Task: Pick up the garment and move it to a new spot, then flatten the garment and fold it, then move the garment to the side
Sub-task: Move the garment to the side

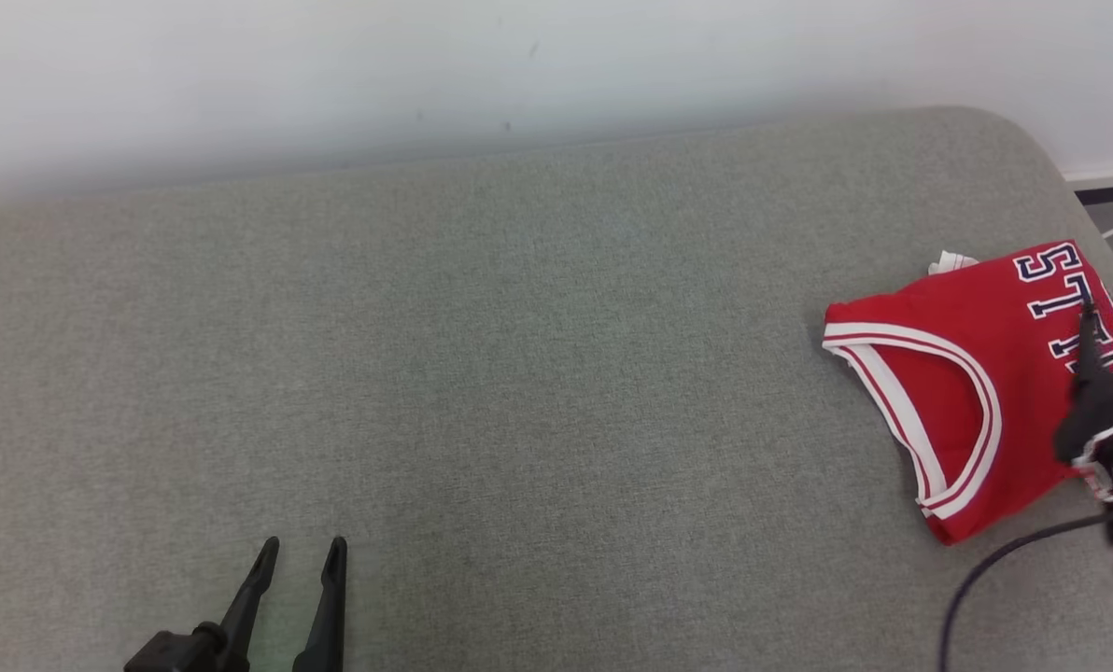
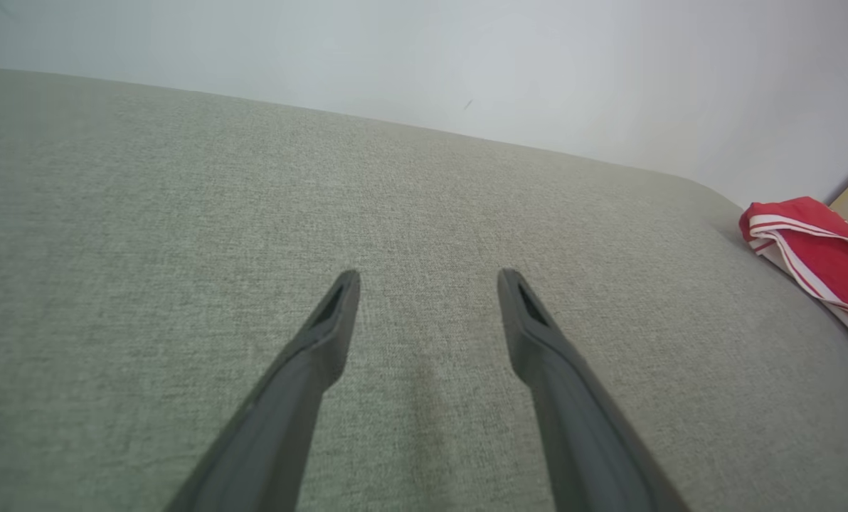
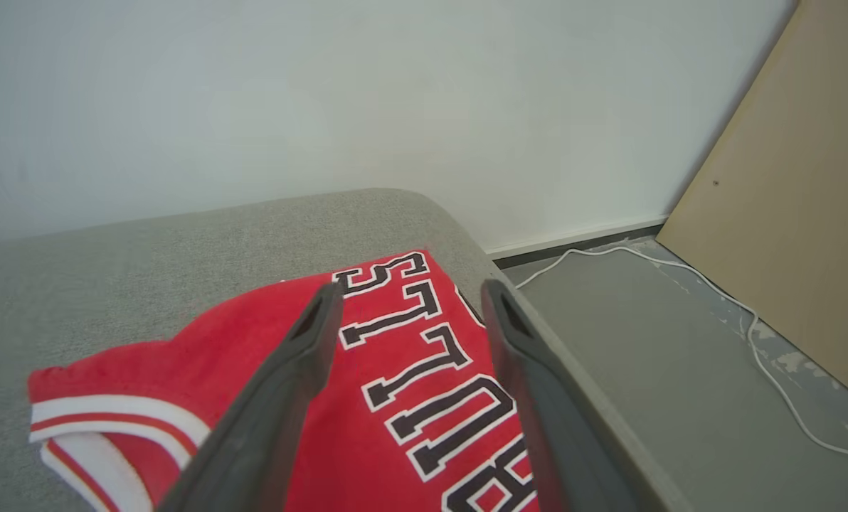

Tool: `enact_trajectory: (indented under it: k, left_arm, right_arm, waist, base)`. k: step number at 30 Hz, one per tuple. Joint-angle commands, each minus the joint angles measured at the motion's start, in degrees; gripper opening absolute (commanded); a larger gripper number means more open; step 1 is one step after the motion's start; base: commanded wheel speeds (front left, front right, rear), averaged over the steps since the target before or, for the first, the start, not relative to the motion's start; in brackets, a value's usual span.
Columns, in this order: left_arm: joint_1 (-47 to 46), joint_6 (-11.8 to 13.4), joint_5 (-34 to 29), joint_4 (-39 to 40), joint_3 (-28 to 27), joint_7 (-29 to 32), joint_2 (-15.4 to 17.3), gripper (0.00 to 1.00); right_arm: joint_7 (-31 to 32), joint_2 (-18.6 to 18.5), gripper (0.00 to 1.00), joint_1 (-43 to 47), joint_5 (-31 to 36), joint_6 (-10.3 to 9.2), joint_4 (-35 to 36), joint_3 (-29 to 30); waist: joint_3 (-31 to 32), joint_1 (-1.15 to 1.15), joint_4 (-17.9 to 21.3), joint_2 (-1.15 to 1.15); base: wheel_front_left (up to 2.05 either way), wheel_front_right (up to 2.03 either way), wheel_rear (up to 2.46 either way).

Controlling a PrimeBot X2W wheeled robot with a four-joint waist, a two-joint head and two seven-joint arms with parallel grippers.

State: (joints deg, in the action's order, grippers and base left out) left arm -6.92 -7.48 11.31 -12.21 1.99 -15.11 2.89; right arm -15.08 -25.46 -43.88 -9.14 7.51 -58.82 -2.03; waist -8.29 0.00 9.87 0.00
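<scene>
garment (image 1: pixel 1033 373): on cushion (image 1: pixel 519 373), right end | left fingers (image 1: pixel 256 583): front left, well apart

Bright, soft, even light washes out the wall (image 1: pixel 332 75) at twelve o'clock, shadows are faint, the right gripper (image 1: pixel 1089 322) blurs at three o'clock of the head view, and both wrist views bow at their edges.

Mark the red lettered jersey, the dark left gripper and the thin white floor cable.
red lettered jersey (image 1: pixel 1033 392), head view, plain red front
left gripper (image 1: pixel 303 543), head view, midway between fingertips
white floor cable (image 3: pixel 751 316), right wrist view, its bend
</scene>
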Motion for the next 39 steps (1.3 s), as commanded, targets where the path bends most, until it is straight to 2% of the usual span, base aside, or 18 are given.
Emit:
enact_trajectory:
  k: [1, 5, 9, 16, 20, 27, 39]
  left_arm:
    - [1.24, -0.01, 0.09, 0.04, -0.61, -0.02, 0.03, 1.0]
    - [1.54, 0.0, -0.55, 0.08, -2.14, -0.02, 0.03, 1.0]
    - [2.5, 0.63, -1.32, -0.16, -3.5, -0.02, 0.03, 1.0]
    - [3.39, 2.09, -2.29, -0.61, -4.38, -0.02, 0.06, 1.0]
    - [3.73, 2.91, -2.62, -0.63, -4.52, -0.02, 0.01, 1.0]
    - [4.45, 3.43, -3.69, -1.14, -4.56, -0.02, 0.03, 1.0]
    - [6.19, 4.38, -3.51, -1.62, -5.54, -0.02, 0.03, 1.0]
  right_arm:
    - [-0.03, 1.94, 1.0, 2.13, 2.09, -0.04, 2.48, 0.28]
    - [-0.03, 6.62, 1.0, 7.12, 4.91, -0.04, 10.05, 0.25]
    - [-0.03, 9.96, 1.0, 11.78, 4.7, -0.04, 16.95, -1.62]
    - [-0.02, 13.35, 1.0, 18.94, 2.68, -0.04, 26.05, -5.5]
    - [-0.02, 14.85, 1.0, 22.71, 1.85, -0.04, 30.42, -5.52]
    - [-0.03, 16.96, 1.0, 28.13, 2.48, -0.04, 33.6, -4.71]
    - [-0.03, 19.21, 1.0, 34.7, 3.56, -0.04, 34.75, -4.81]
  waist:
    - [1.09, 0.0, -0.53, 0.0]
    - [2.43, 0.0, -1.15, 0.0]
    - [3.77, 0.0, -1.93, 0.0]
    - [6.08, 0.0, -3.83, 0.0]
    - [7.1, 0.0, -5.19, 0.0]
    - [9.06, 0.0, -7.23, 0.0]
    - [11.36, 0.0, -8.77, 0.0]
  base:
    - [0.0, 0.0, 0.0]
    - [0.0, 0.0, 0.0]
    - [0.0, 0.0, 0.0]
    - [0.0, 0.0, 0.0]
    - [0.0, 0.0, 0.0]
    - [0.0, 0.0, 0.0]
    - [0.0, 0.0, 0.0]
